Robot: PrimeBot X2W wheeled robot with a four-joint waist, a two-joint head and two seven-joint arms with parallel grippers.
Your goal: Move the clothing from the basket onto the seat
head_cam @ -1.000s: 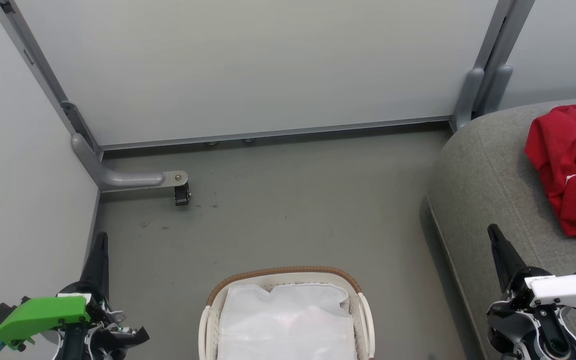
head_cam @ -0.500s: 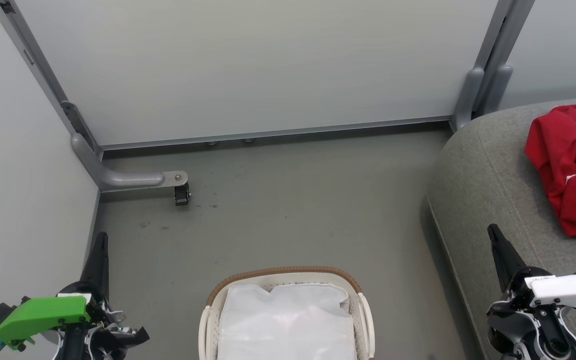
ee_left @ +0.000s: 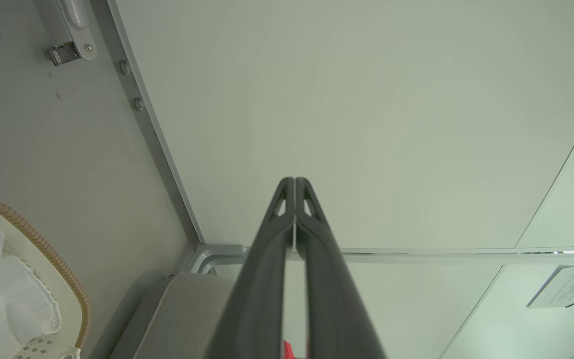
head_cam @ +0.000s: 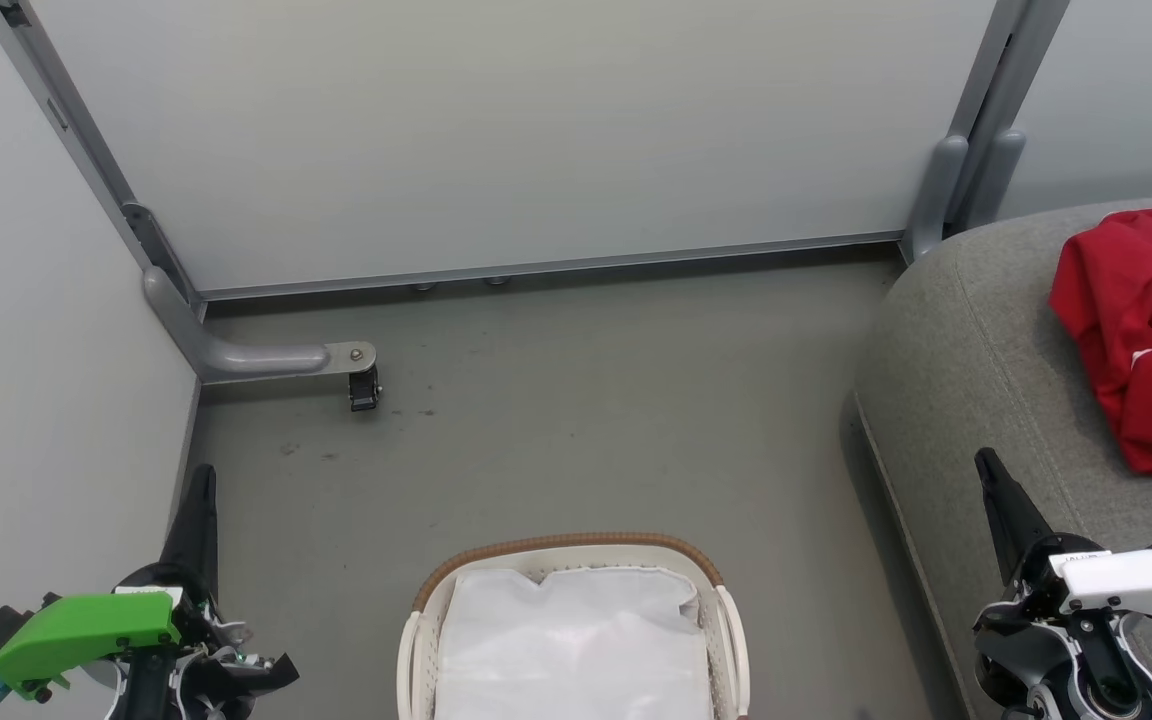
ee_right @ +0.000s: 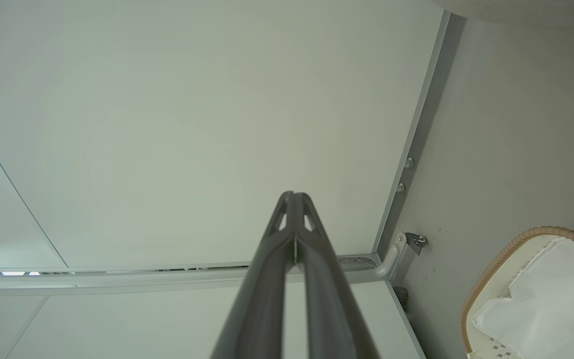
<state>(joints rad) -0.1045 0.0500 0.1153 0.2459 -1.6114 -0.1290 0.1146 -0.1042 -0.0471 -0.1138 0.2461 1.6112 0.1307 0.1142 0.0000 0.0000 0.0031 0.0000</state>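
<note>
Red sports clothing (head_cam: pixel 1136 330) with white trim lies in a crumpled heap on the grey couch seat (head_cam: pixel 976 330) at the robot's right. It is well apart from the oval laundry basket (head_cam: pixel 566 543), which stands on the floor (head_cam: pixel 586 420) straight ahead. In the part of the basket that shows there is nothing red, just the white fabric liner (head_cam: pixel 576 630); its near end runs off the bottom of the head view.

The left gripper (head_cam: pixel 200 485) and the right gripper (head_cam: pixel 988 470) hang low on either side. Each has its jaws clenched tip to tip on nothing, as both wrist views confirm, and each points toward the pale partition wall (head_cam: pixel 536 130).

By the look of it, the clothing is light, limp and rather slick. It should drape and trail from a single pinch rather than hold any shape, and there is little in it to break. The best hold is probably a raised fold near the top of the heap, with several layers caught at once. A thicker trimmed hem would also serve, where smooth fabric is less likely to slide free. If any garment is left in the basket's hidden end, the equally soft liner could easily be caught along with it.
</note>
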